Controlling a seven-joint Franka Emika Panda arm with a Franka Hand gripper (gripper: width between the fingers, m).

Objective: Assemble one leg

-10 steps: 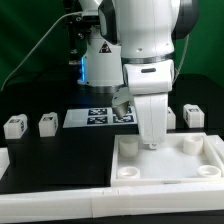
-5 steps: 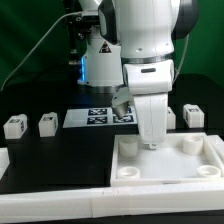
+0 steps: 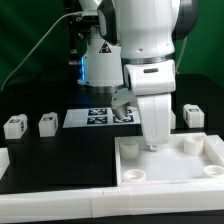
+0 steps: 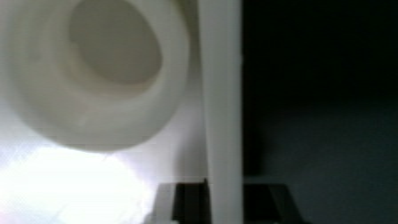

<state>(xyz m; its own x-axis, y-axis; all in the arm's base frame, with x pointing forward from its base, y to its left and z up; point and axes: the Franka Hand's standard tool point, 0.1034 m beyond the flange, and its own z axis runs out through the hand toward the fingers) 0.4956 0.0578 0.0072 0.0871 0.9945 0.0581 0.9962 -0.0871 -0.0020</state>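
Note:
My gripper stands at the back wall of the large white tray, between its two far corner sockets. In the wrist view my gripper has the tray's thin white wall between its dark fingers, and it looks shut on the wall. A round socket lies beside the wall. Four legs, small white posts with tags, stand on the black table. Two are at the exterior view's left and two are at the right, one of them mostly hidden behind the gripper. None is held.
The marker board lies behind the gripper, partly hidden by the arm. A long white rail runs along the front of the table. A white part shows at the left edge.
My gripper and the tray have shifted a little toward the exterior view's right. The legs have not moved.

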